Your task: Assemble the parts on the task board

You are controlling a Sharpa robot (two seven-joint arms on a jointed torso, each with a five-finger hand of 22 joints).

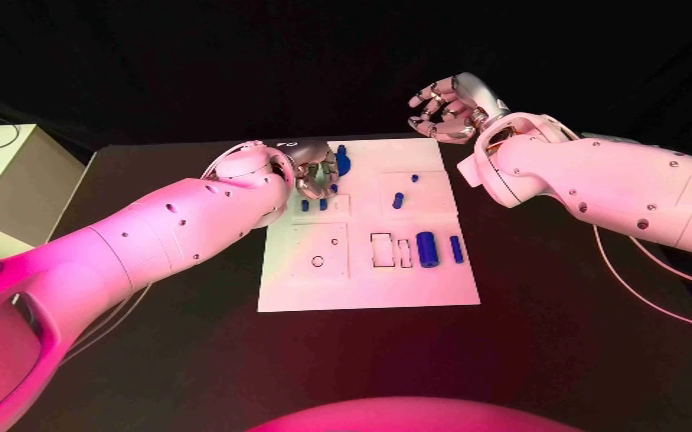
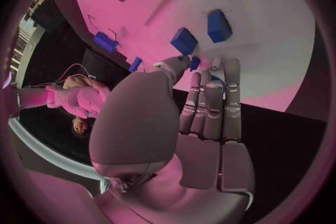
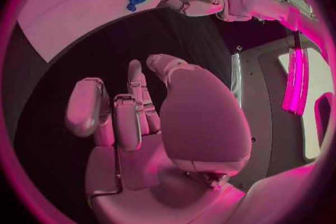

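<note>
Head view: my left hand (image 1: 309, 174), grip unclear, crowds board (image 1: 368, 282) parts and may topple them; right hand (image 1: 450, 110) open, empty.

L hand (image 2: 203, 123) over task board (image 2: 266, 22), blue parts (image 2: 184, 41) nearby

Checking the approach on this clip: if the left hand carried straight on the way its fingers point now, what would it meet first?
Probably the small blue part just ahead of the left hand's fingertips, standing on the task board. It looks very near, possibly touching already; depth is unclear.
</note>
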